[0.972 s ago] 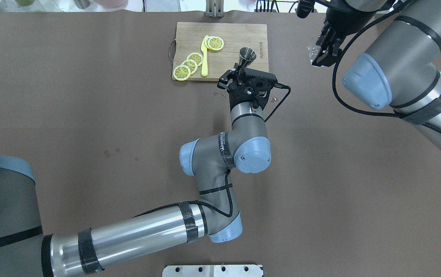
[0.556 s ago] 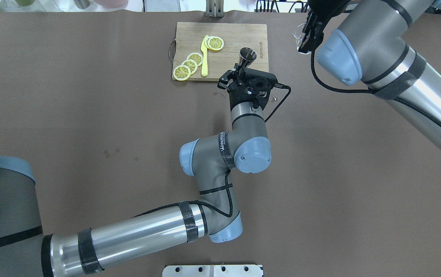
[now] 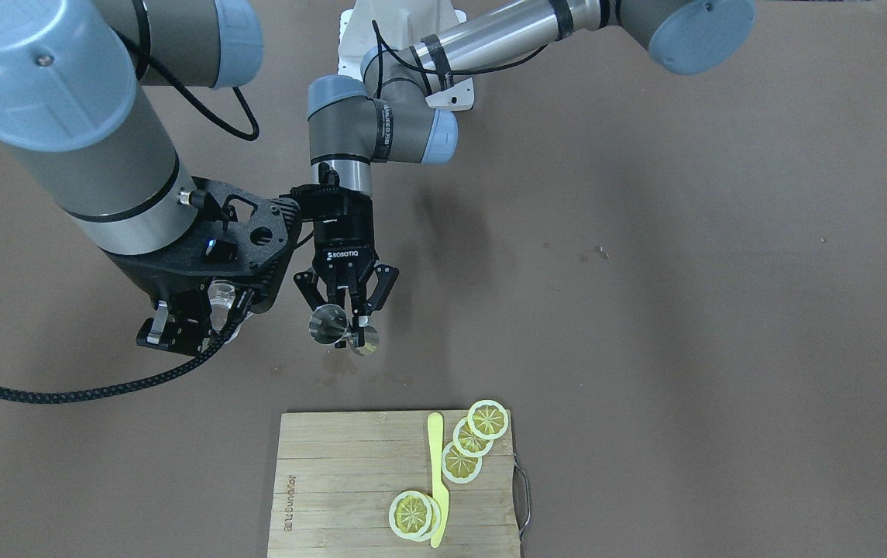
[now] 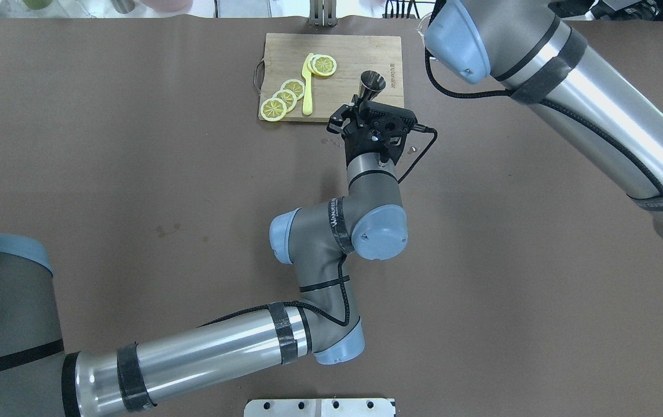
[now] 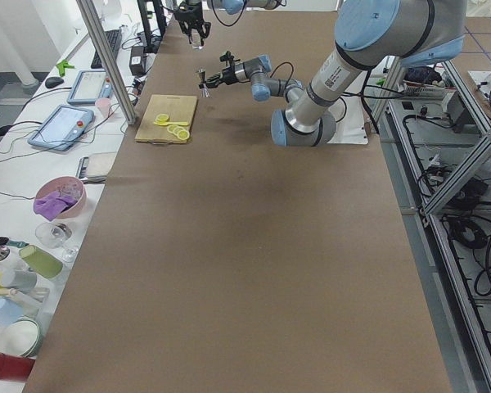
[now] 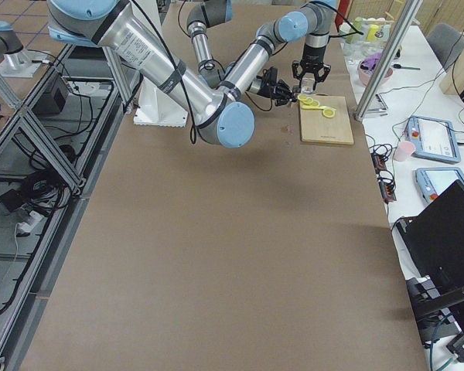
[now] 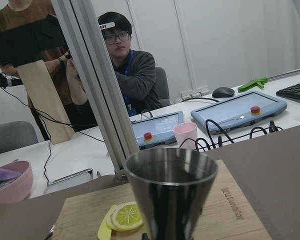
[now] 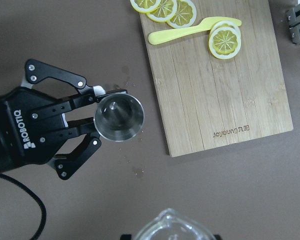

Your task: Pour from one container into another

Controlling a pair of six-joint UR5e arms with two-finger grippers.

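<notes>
The glass cup (image 3: pixel 220 296) hangs in the air, clamped between the fingers (image 3: pixel 155 329) of the right gripper (image 3: pixel 207 314). In the front view it sits off to one side of the jigger (image 3: pixel 327 324), near it but not yet over it. The right wrist view looks straight down past the cup's lipped rim (image 8: pixel 172 227), so the cup seems to be carried level, presumably to keep its contents in until it reaches the mouth. Whether it holds any liquid cannot be told. The jigger stands upright with its dark open cone facing up, pinched at its narrow waist by the closed fingers (image 3: pixel 369 298) of the left gripper (image 3: pixel 348 310). Gripping the waist leaves the whole rim free as a target, and the horizontal reach of the left wrist keeps that arm out from under the pour. In the left side view the jigger appears lifted clear of the desk (image 3: pixel 644 271), just off the near edge of the cutting board (image 3: pixel 335 465). A miss would therefore likely land on the bare brown surface, where a few small spots already show, rather than on the lemon slices (image 3: pixel 470 442) or the yellow knife (image 3: pixel 435 480). I judge this to be the approach before tipping: the cup has to come across above the cone first.
</notes>
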